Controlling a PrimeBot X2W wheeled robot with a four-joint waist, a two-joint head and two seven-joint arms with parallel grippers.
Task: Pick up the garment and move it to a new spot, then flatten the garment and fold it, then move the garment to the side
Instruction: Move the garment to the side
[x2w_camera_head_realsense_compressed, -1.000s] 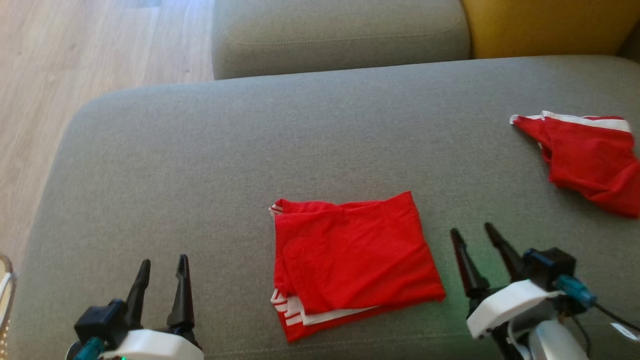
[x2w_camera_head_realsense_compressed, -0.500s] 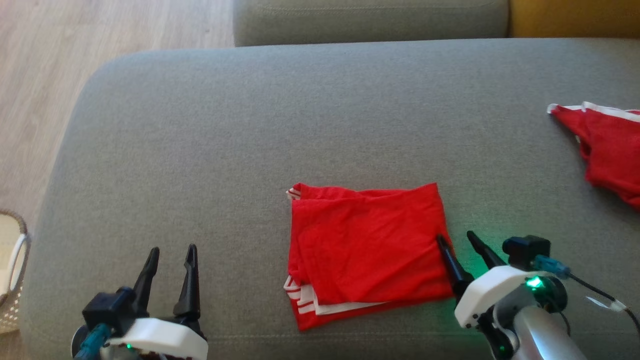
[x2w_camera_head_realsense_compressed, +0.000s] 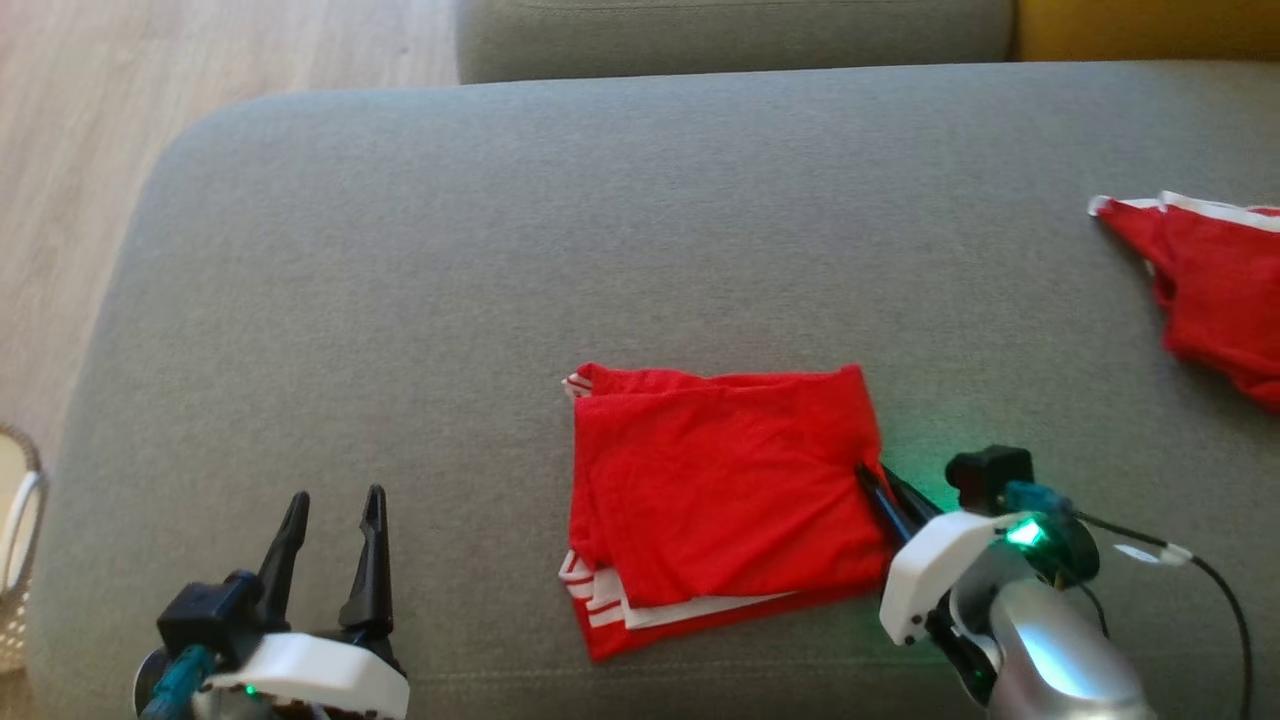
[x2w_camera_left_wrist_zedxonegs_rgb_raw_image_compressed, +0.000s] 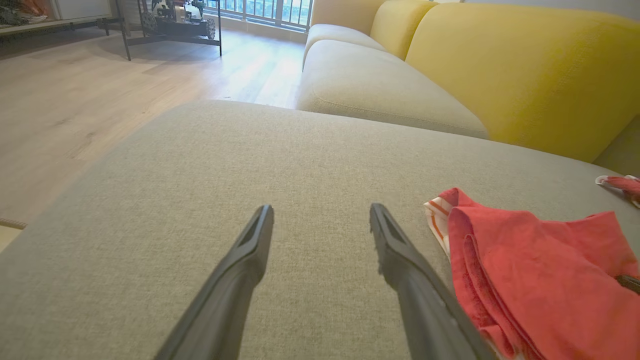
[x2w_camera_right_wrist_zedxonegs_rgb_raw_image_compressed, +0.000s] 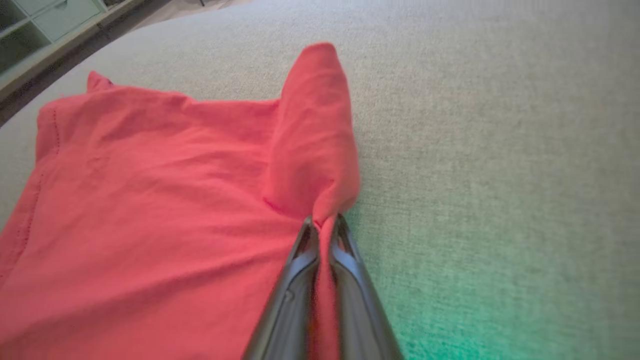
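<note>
Broad grey upholstered cushion (x2w_camera_head_realsense_compressed: 450, 250) across most of the head view, corners rounded, seam along the near edge. Just beyond its far edge: second grey cushion (x2w_camera_head_realsense_compressed: 730, 35), same fabric. Right of that, adjoining: yellow backrest (x2w_camera_head_realsense_compressed: 1150, 25). At left: pale wooden floor (x2w_camera_head_realsense_compressed: 90, 130). On the floor at lower left, partly cut off: woven basket (x2w_camera_head_realsense_compressed: 10, 630) with white handle. Near the right end of the broad cushion: crumpled red cloth (x2w_camera_head_realsense_compressed: 1215, 290), white-banded. In the left wrist view, far off on the floor: black metal frame (x2w_camera_left_wrist_zedxonegs_rgb_raw_image_compressed: 170, 22).
</note>
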